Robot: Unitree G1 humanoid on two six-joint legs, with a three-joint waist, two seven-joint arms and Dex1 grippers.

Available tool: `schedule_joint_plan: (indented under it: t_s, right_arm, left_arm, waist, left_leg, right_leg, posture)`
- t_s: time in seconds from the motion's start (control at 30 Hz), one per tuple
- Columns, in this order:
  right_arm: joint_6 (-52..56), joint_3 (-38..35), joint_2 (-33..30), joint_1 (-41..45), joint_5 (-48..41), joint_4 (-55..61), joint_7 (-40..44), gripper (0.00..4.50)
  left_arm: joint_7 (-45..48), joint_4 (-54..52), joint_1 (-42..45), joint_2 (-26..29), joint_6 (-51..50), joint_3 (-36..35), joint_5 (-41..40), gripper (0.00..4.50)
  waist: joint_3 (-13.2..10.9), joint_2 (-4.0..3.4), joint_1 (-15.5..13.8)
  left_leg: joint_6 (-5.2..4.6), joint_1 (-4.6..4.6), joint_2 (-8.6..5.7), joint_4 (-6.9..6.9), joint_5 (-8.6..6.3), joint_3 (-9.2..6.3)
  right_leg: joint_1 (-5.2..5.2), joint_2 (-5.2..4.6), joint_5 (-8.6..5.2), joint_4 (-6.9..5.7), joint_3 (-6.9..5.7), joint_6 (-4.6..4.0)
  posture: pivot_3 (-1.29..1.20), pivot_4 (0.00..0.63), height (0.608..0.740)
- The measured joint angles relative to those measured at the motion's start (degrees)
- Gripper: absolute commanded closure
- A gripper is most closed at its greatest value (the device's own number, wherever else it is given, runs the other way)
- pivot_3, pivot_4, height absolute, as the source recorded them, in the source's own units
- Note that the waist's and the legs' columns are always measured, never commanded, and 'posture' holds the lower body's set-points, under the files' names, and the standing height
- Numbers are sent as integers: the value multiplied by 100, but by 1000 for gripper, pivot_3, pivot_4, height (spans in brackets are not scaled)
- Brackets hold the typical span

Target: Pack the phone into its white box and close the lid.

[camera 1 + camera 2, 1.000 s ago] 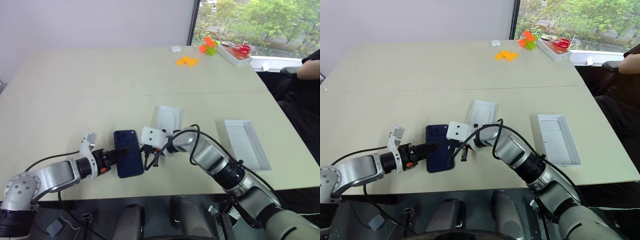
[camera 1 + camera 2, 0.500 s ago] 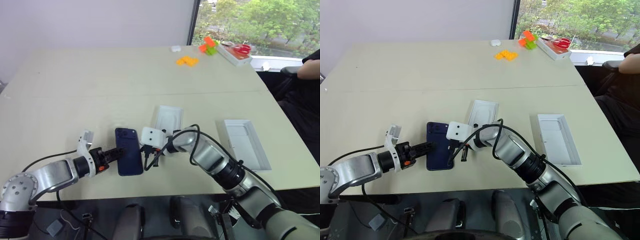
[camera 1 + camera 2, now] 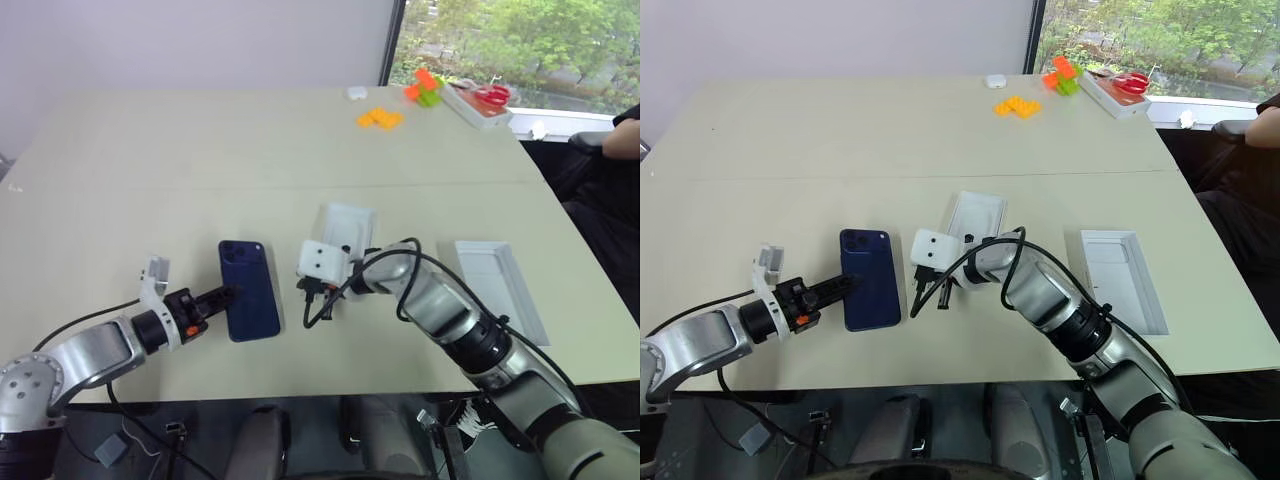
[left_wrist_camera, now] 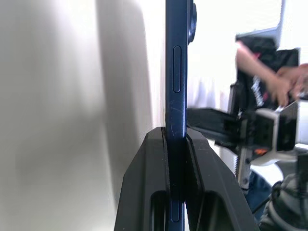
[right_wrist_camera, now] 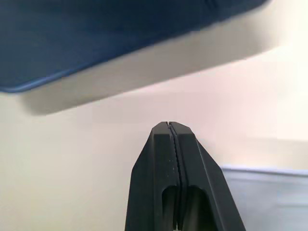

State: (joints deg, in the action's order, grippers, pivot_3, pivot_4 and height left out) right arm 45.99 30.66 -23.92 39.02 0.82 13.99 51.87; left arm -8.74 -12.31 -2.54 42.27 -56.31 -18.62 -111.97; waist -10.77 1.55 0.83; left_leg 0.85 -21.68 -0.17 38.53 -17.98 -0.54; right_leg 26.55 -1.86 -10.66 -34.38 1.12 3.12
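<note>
The phone (image 3: 249, 303), slim, stiff and glossy, is probably going to be slippery and easy to tip, so pinching it across its thin edges near one end seems safest. The left gripper (image 3: 222, 295) is instead pinching its two flat faces, clamping the phone's long edge between its fingers (image 4: 192, 183) while the rest of it is reaching out past the tips over the table (image 3: 200, 170). The right gripper (image 3: 930, 295) is hanging empty with fingers pressed together, just beside the phone's far edge; the white box (image 3: 500, 290) is lying well off to its other side

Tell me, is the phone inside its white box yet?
No, still out. The phone is pinched by the left gripper, while the white box sits empty.
</note>
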Motion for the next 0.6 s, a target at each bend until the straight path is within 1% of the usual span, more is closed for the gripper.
schedule_joint_plan:
  t_s: [0.03, 0.1, 0.17, 0.3, 0.37, 0.47, 0.53, 0.57, 0.6]
  right_arm:
    - [138, -181, -101, -13, -130, 301, 65, 4500]
    - [360, -556, -300, -10, -360, 834, 140, 4500]
    - [492, -758, -462, -51, -517, 1056, 150, 4500]
    - [609, -971, -820, -218, -620, 1057, 64, 4500]
    - [607, -1052, -885, -254, -638, 961, 3, 4500]
    - [587, -1085, -1027, -322, -713, 924, 14, 3700]
    - [526, -1090, -1160, -401, -765, 933, 40, 2820]
    - [487, -1090, -1204, -453, -794, 943, 63, 2294]
    - [441, -1088, -1287, -532, -828, 993, 118, 2294]
  left_arm:
    - [9, 0, 2, -5, 27, -107, 5, 4426]
    - [26, 0, 22, -4, 74, -307, 6, 4426]
    - [26, -5, 68, -1, 66, -291, 7, 4426]
    - [18, -57, 172, -1, 52, -137, 9, 4426]
    - [15, -125, 256, -1, 43, 9, 9, 4426]
    - [15, -144, 397, 4, 32, 221, 9, 4500]
    - [18, -138, 493, 44, 18, 338, 10, 4500]
    - [21, -138, 526, 72, 6, 389, 9, 4500]
    - [24, -137, 555, 103, -13, 434, 10, 4500]
  waist:
    - [0, -1, -6]
    - [1, 1, -13]
    - [1, 1, -13]
    - [0, 1, -11]
    - [0, 2, -12]
    - [-1, 2, -8]
    - [-1, 4, -7]
    - [-1, 3, -5]
    - [-1, 3, -7]
  left_leg:
    - [3, -11, 0, 0, 1, -2]
    - [4, -14, -1, -13, 2, -6]
    - [7, -12, -9, -27, 4, -4]
    - [6, -12, -13, -27, 4, 2]
    - [6, -11, -14, -26, 4, 4]
    - [6, -5, -12, -27, 5, 4]
    - [6, -3, -10, -27, 5, 4]
    - [6, 0, -9, -27, 5, 4]
    - [6, 0, -9, -28, 5, 4]
  right_leg:
    - [11, 0, 9, 0, -2, 15]
    - [13, -8, 10, 8, -8, 15]
    - [12, -18, 6, 17, -9, 9]
    - [10, -22, -2, 21, -7, -6]
    - [9, -22, -2, 21, -6, -6]
    - [6, -17, -2, 19, -5, -5]
    - [4, -12, -2, 18, -5, -4]
    - [3, -11, -2, 17, -5, -4]
    - [2, -10, -1, 16, -5, -3]
  posture:
    - [0, 150, 726]
    - [0, 150, 726]
    - [0, 150, 726]
    - [0, 150, 726]
    - [0, 150, 726]
    - [0, 150, 726]
    - [0, 150, 726]
    - [0, 150, 726]
    - [0, 150, 726]
